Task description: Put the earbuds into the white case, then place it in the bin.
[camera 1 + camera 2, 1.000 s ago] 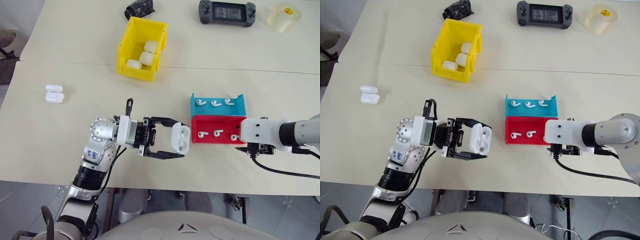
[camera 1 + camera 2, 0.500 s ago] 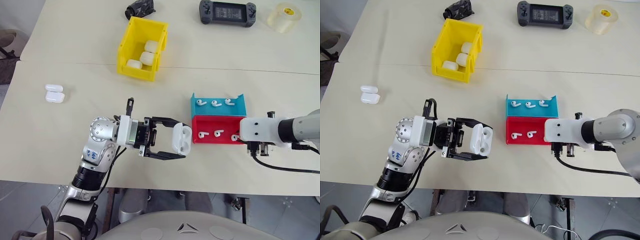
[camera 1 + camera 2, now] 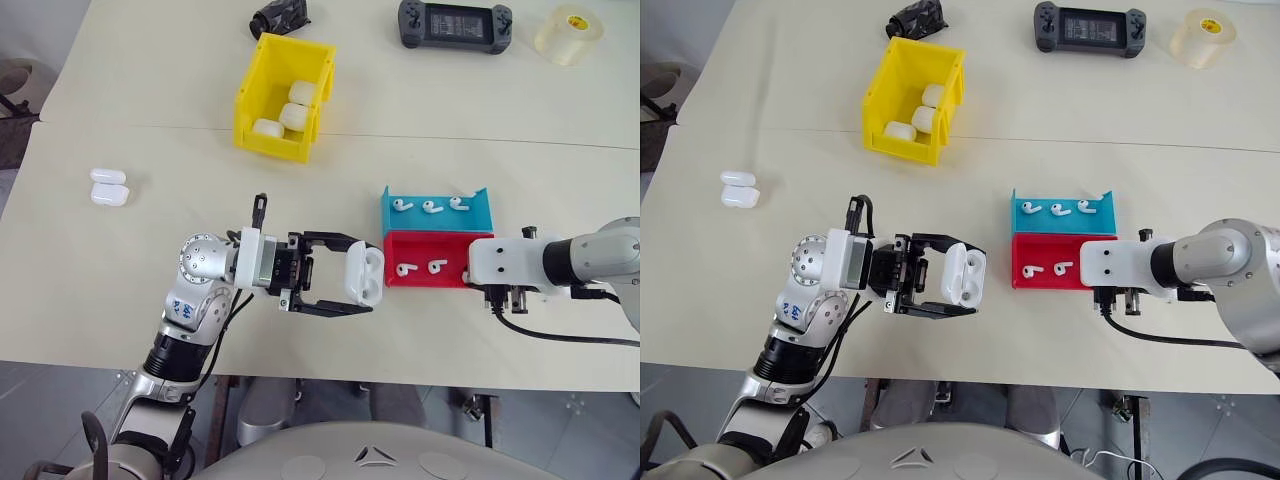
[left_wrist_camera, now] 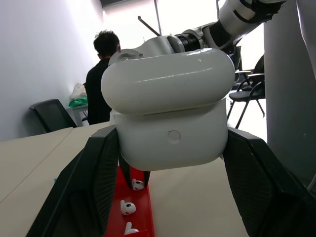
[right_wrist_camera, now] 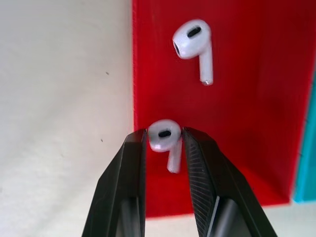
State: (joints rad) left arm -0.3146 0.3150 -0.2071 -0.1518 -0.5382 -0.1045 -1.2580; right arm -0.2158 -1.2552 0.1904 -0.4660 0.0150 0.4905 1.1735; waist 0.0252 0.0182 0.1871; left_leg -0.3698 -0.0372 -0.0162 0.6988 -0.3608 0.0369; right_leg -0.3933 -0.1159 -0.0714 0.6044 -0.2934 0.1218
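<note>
My left gripper (image 3: 345, 280) is shut on the white case (image 3: 364, 277), holding it above the table just left of the red tray (image 3: 420, 281). The case's lid stands open in the left wrist view (image 4: 168, 113). Over the red tray's right end, my right gripper (image 5: 164, 136) points down, shut on one of the earbuds (image 5: 165, 140). A second earbud (image 5: 193, 44) lies loose nearby on the red floor. The yellow bin (image 3: 272, 147) stands far back left, with three white cases inside.
A blue tray (image 3: 481, 211) with three earbuds adjoins the red tray's far side. One open white case lies at the left. A game controller (image 3: 455, 24), a tape roll (image 3: 568, 34) and a black object (image 3: 278, 17) line the far edge. A person (image 4: 101, 74) sits in the background.
The right gripper's fingers have closed on an earbud in the red tray. The left gripper and the case have kept still.
</note>
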